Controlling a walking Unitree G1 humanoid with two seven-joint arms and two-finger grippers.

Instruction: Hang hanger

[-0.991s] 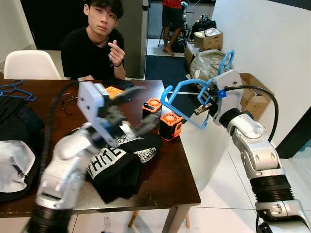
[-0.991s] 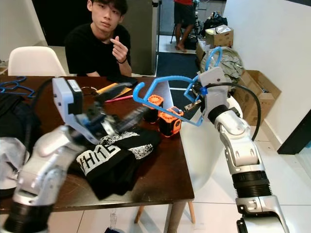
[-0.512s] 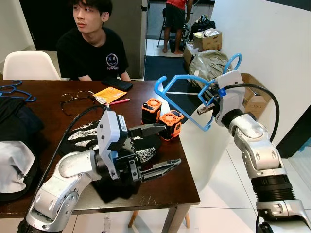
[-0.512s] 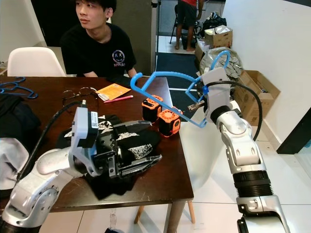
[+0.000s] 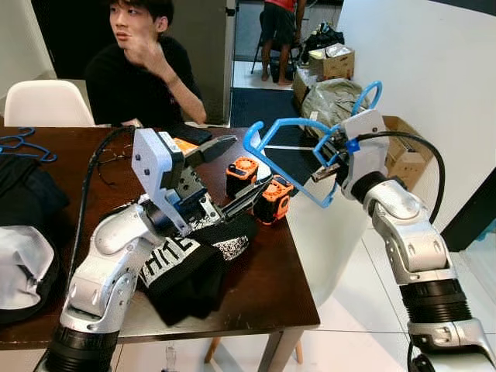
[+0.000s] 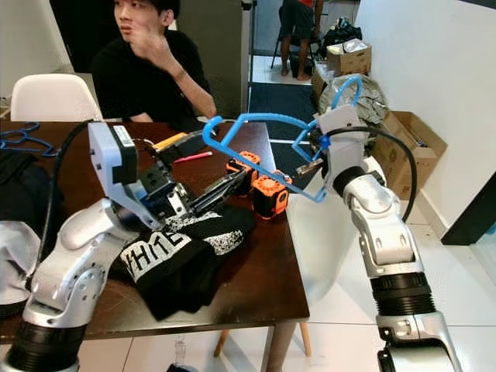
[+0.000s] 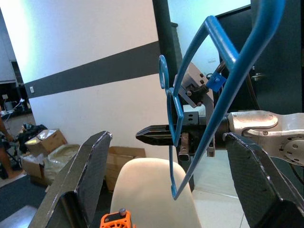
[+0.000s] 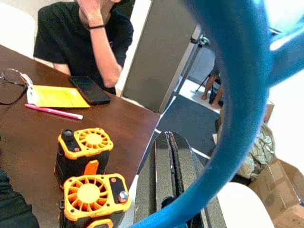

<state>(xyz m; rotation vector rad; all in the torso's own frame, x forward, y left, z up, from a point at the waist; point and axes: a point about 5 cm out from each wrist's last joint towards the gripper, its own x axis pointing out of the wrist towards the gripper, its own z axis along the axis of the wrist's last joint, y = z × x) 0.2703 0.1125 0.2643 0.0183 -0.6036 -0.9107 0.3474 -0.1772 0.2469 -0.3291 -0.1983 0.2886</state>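
The right gripper (image 5: 324,172), jaws pinched on a thin blue plastic hanger (image 5: 288,155), holds it beside the dark wooden bench (image 5: 256,287); the left gripper (image 5: 232,178) hovers with jaws spread.

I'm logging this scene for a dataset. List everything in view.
Hanger: one, blue, held up past the table's right edge.
Spare hangers: blue, far left of table.
T-shirt: one, black with white print, table front.
Fan devices: two, orange and black, right side of table.
Bundle: black and white, left edge.
Phone, yellow note, pink pen, glasses: one each, far side.
Chair: white, behind table.
Boxes: cardboard, near the wall.
People: one seated, one standing behind.
Left hand: open, above the T-shirt.
Right hand: gripping the hanger.
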